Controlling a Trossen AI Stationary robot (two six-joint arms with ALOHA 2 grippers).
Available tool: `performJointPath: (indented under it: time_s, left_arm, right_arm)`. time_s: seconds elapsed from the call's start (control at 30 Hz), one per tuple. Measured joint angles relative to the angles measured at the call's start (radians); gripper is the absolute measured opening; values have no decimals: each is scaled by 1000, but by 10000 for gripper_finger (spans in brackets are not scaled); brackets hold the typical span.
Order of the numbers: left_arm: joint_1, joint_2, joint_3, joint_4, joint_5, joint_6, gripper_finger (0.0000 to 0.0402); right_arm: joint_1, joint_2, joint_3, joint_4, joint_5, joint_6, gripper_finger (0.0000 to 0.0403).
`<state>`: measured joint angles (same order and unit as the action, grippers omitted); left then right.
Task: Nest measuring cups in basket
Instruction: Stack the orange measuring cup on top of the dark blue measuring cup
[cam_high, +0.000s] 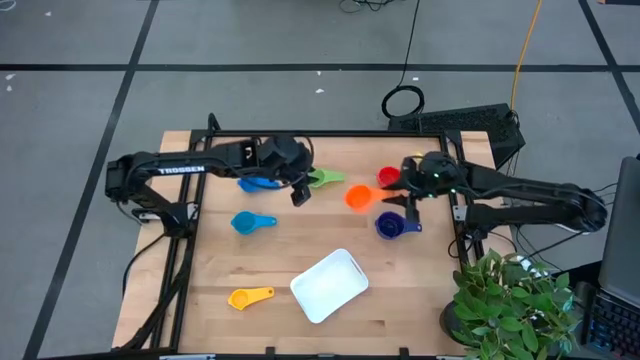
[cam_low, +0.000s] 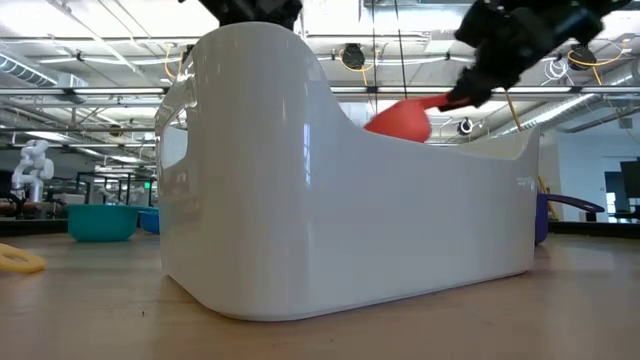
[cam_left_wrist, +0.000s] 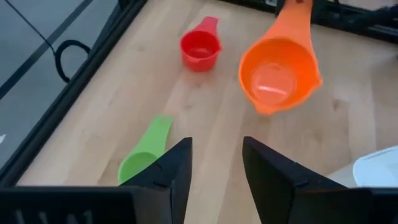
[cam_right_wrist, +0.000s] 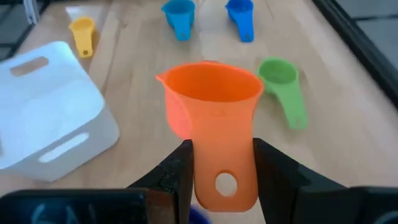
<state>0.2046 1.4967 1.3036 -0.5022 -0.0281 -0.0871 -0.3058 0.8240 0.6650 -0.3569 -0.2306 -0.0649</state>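
Clearly light and stiff, the orange cup (cam_right_wrist: 214, 106) hangs from the right gripper (cam_right_wrist: 221, 165), pinched by its flat handle; slick plastic, so hold firmly.

The left gripper (cam_left_wrist: 214, 165), empty and parted, hovers just beside the green cup (cam_left_wrist: 146, 152).

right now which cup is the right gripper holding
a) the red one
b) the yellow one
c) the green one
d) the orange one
d: in the right wrist view the orange cup's flat handle sits clamped between the right gripper's fingers, lifted off the table, while the green cup and yellow cup lie on the wood.
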Motion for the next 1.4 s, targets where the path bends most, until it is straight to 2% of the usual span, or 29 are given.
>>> performJointPath:
  time_s: [0.23,0.4,0.6,0.83,1.1,1.3,1.4]
  left_arm:
    - [-19,13,-2,21,0,7,145]
    - [-23,10,-2,36,0,7,145]
    - [-23,11,-2,34,0,6,145]
    - [-26,10,-2,33,0,13,145]
    - [-26,10,-2,29,0,31,145]
    - [-27,11,-2,29,0,33,145]
    - [-27,10,-2,29,0,31,145]
  right_arm:
    - [12,-223,-127,-79,5,161,120]
    - [63,-313,-169,-145,53,229,120]
    - [108,-329,-167,-157,171,308,121]
    - [181,-328,-167,-239,255,458,121]
    - [279,-329,-167,-321,253,582,121]
    - [302,-332,-111,-309,265,559,121]
    - [302,-333,-50,-360,259,537,121]
